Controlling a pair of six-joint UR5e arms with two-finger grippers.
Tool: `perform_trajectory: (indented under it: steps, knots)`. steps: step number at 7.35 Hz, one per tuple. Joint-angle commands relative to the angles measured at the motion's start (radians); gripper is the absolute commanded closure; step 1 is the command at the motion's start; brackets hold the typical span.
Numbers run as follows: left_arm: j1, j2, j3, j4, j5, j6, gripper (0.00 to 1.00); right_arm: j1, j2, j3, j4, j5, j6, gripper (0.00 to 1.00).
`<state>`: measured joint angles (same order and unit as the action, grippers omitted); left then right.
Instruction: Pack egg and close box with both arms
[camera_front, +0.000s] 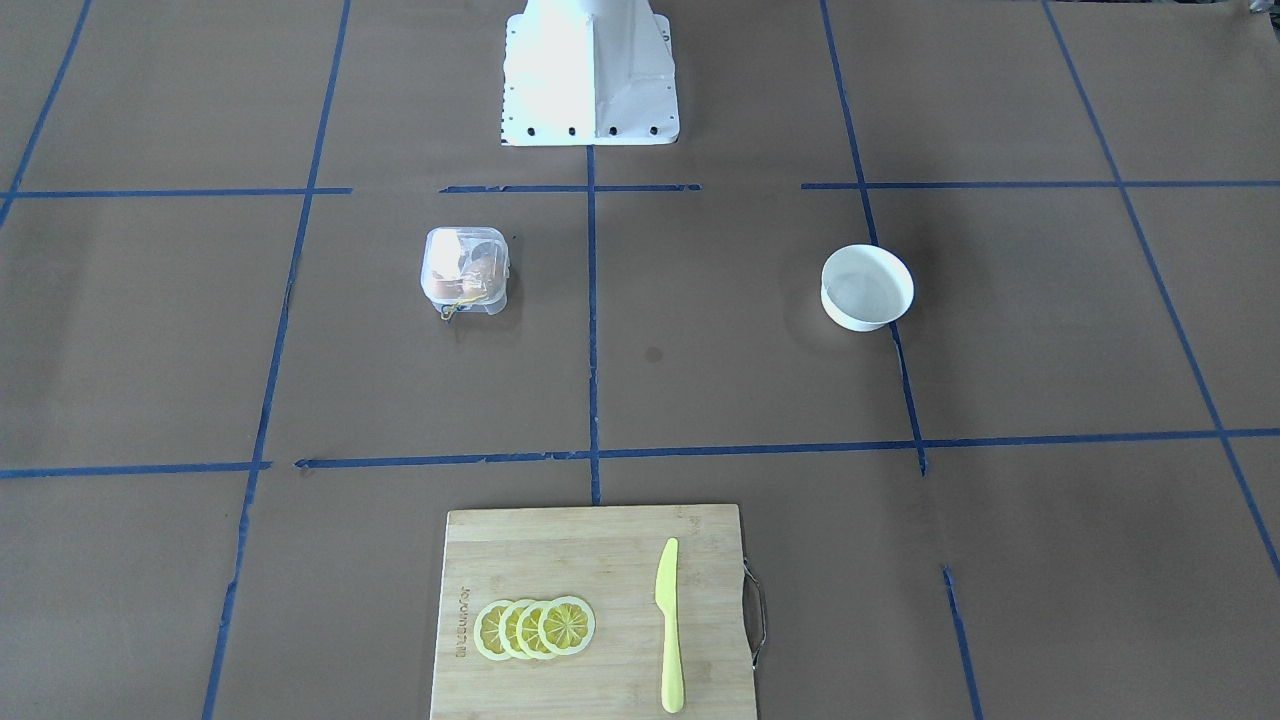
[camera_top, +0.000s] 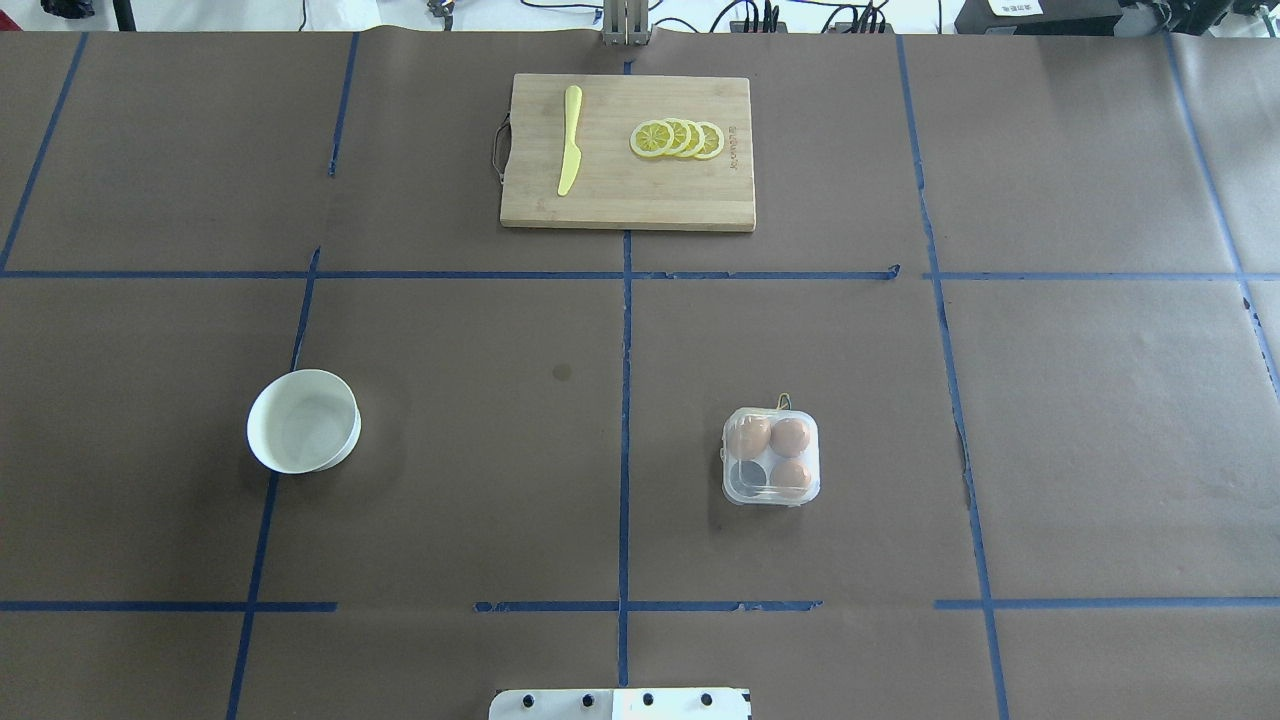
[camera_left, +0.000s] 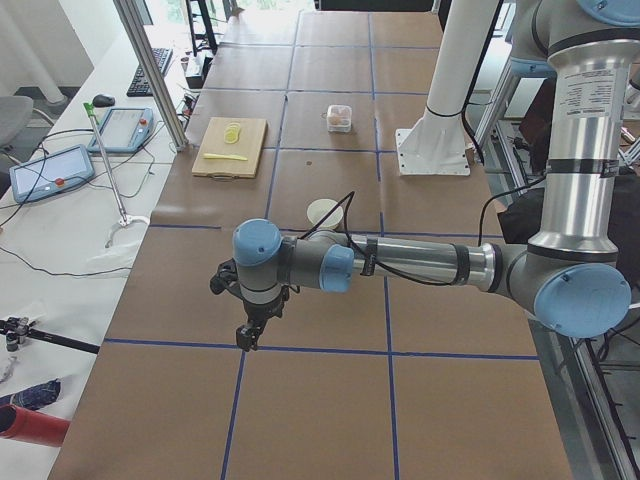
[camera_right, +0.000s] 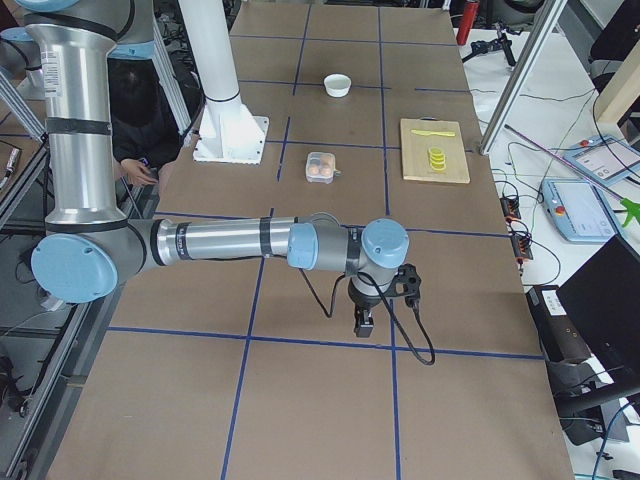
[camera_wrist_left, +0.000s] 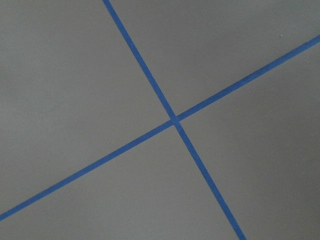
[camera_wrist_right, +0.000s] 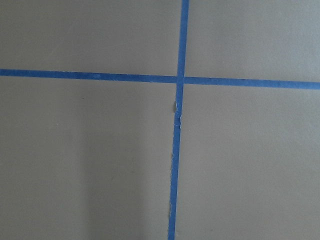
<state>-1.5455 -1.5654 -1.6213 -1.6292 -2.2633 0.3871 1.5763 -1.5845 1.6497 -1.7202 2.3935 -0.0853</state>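
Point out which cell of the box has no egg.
The box's lower-left cell in the overhead view: it shows only clear plastic, while the other three each hold an egg.

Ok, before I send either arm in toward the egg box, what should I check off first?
1. Box located: ok. The box sits on the table, on the robot's right half, well apart from the bowl.
2. Eggs seated: ok. Three eggs fill three cells; the near-left cell in the overhead view is empty.
3. Egg left to pack: not ok. No loose egg shows, and the bowl looks empty.
4. Box closed: cannot tell.
5. Grippers: cannot tell whether open or shut. The left gripper and the right gripper both hang far from the box.
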Motion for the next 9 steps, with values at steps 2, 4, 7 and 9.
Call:
perform_trajectory:
  steps: [2,4,7,9]
  knots:
    - [0.001,0.013,0.024,0.005,-0.090,-0.117,0.00,0.033,-0.019,-0.004,0.034,0.047,0.009,0.00]
    - [0.001,0.015,0.021,0.008,-0.093,-0.215,0.00,0.033,-0.040,-0.010,0.080,0.017,0.002,0.00]
    - [0.001,0.024,0.023,-0.006,-0.094,-0.308,0.00,0.033,-0.052,-0.016,0.113,-0.075,0.007,0.00]
    - [-0.001,0.022,0.020,-0.006,-0.094,-0.312,0.00,0.033,-0.052,-0.019,0.187,-0.150,0.083,0.00]
